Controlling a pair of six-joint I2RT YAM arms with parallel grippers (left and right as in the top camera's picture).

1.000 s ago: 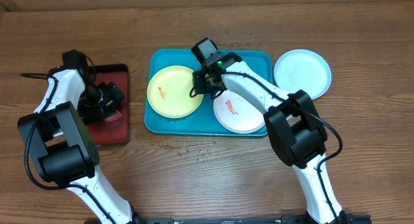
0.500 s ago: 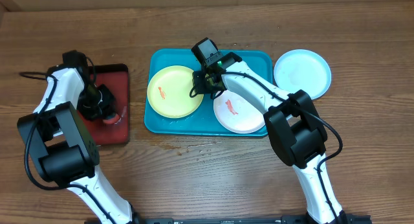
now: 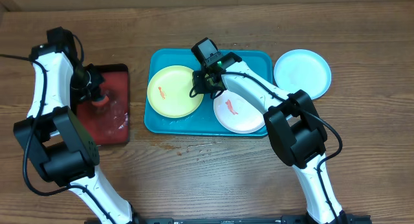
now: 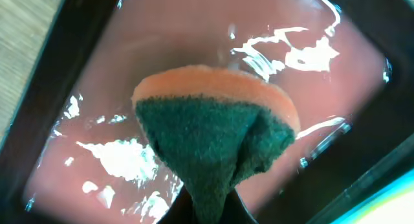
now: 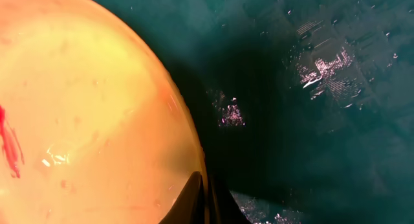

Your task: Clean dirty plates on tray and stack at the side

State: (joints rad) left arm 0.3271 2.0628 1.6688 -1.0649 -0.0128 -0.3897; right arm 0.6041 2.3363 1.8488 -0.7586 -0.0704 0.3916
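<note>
Gripping an orange-and-green sponge point(image 4: 217, 120), the left claw point(image 3: 97, 96) hangs over the middle of the red tray point(image 3: 113, 130). The right claw point(image 3: 206, 81) is closed on the 3 o'clock edge of the yellow-green plate point(image 3: 169, 91), inside the teal tray point(image 3: 252, 59). The white plate point(image 3: 242, 114) lies just beside that plate at 4 o'clock. The light blue plate point(image 3: 302, 72) sits on the counter point(image 3: 207, 172), just beside the teal tray's 3 o'clock rim. Teal floor shows between the white plate and the 12 o'clock wall.
</note>
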